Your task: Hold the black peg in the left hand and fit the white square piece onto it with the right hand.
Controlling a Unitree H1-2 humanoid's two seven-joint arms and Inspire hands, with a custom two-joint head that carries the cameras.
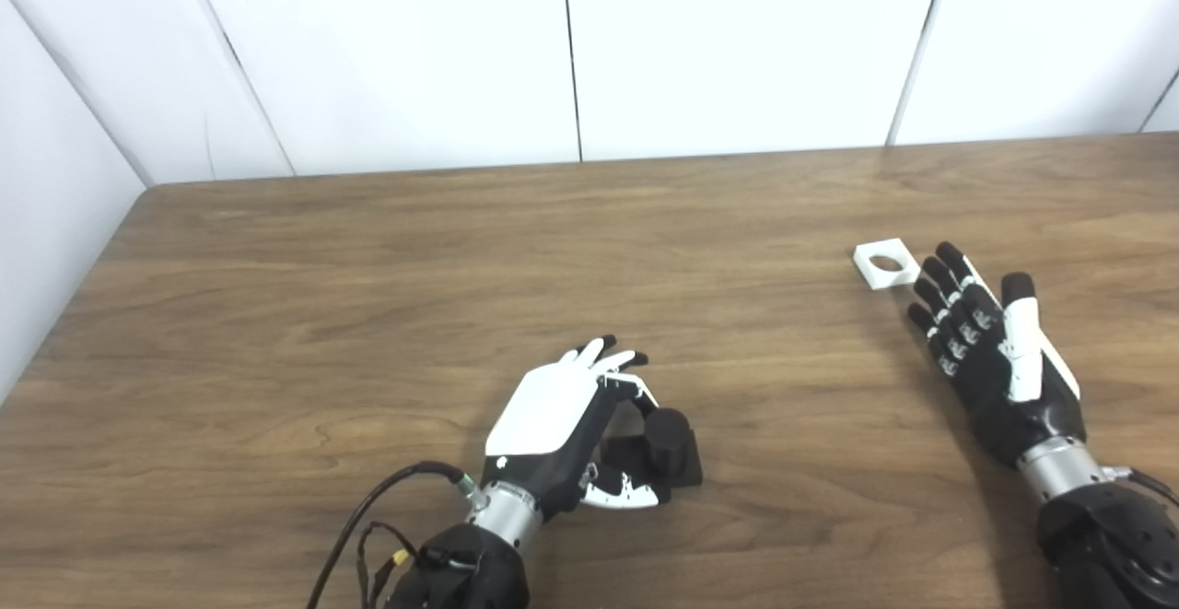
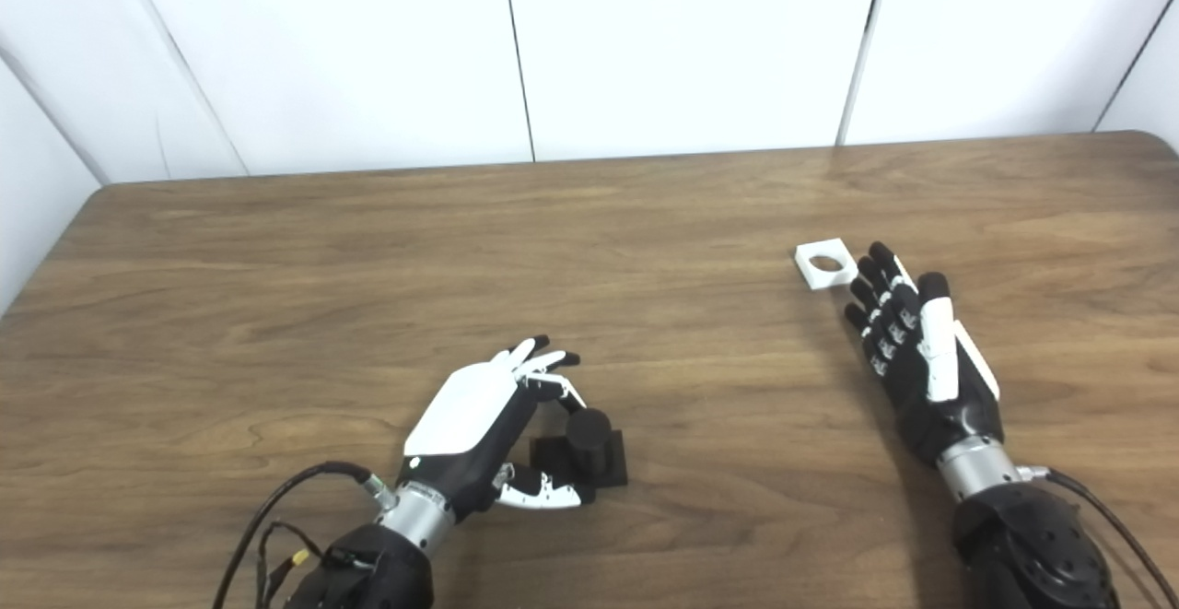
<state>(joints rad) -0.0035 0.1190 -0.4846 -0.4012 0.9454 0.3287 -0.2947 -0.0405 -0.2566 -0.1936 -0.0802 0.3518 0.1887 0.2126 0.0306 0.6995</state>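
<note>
My left hand (image 1: 562, 425) cups, ungripped, the black round peg on its square base (image 1: 665, 448) on the wooden counter (image 1: 368, 296), while my open right hand (image 1: 990, 351) must next close on the flat white square piece with a round hole (image 1: 885, 263) at its fingertips.

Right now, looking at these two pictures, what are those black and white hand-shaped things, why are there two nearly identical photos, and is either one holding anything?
Those are the two hands of a humanoid robot, and both pictures come from cameras side by side on its head, so they show one scene from spots slightly apart.

On the wooden table lie two parts. The black peg, a short round post on a square base, stands near the front. The left robot hand curls around it, fingers behind and thumb in front, but is not clearly gripping yet.

The white square piece, with a round hole, lies flat farther back. The right robot hand is open with its fingertips just beside the piece, holding nothing.
</note>
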